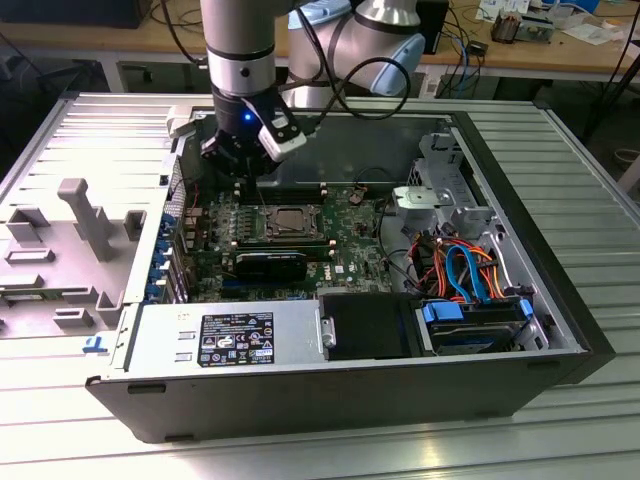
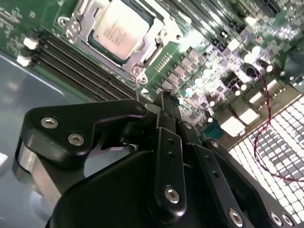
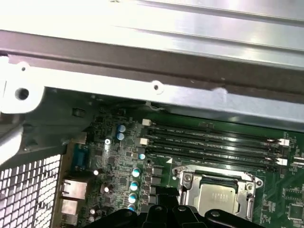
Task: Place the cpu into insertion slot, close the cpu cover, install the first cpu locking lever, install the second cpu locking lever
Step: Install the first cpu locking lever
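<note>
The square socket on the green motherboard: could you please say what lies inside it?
A flat square silver-grey chip lies inside, framed by the silvery metal cover plate; whatever lies beneath the chip is covered.

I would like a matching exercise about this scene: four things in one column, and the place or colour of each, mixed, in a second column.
1. cpu
2. cpu cover
3. end effector
4. cables

A. orange and blue
B. above the motherboard, holding nothing
C. silver-grey square top
D. metal frame lying flat around the chip

Pairs: 1-C, 2-D, 3-B, 4-A
</note>
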You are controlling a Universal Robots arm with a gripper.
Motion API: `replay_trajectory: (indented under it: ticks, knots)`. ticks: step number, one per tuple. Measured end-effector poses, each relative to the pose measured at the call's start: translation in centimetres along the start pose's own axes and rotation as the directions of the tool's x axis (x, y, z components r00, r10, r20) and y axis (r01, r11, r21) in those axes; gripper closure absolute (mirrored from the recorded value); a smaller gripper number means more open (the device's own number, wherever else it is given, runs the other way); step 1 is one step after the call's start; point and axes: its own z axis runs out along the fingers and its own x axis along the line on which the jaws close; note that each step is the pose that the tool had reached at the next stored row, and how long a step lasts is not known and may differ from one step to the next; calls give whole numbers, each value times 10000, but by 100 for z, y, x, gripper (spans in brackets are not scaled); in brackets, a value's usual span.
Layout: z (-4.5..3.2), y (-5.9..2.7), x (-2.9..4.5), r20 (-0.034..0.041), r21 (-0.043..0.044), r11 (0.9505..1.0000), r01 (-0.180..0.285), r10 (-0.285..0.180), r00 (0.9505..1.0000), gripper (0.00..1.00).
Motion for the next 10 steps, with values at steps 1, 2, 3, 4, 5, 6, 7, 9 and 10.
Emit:
replay_trajectory:
  ticks: [1,2,3,4,5,6,7,9,10]
  knots:
    - [-11,17,13,13,3,10000,1,-1,10000,89]
    - [-34,44,21,27,3,10000,0,0,10000,89]
    - [-60,71,27,41,5,10000,-1,1,10000,89]
    - [-76,87,34,52,7,10000,1,-1,10000,89]
    - [-88,98,38,58,8,10000,1,-1,10000,89]
    - [-108,115,44,69,10,10000,2,-2,10000,89]
    - [-116,124,45,75,10,10000,1,-1,10000,89]
    - [-116,137,44,74,11,10000,1,-1,10000,89]
    - [-116,142,43,74,9,10000,1,-1,10000,89]
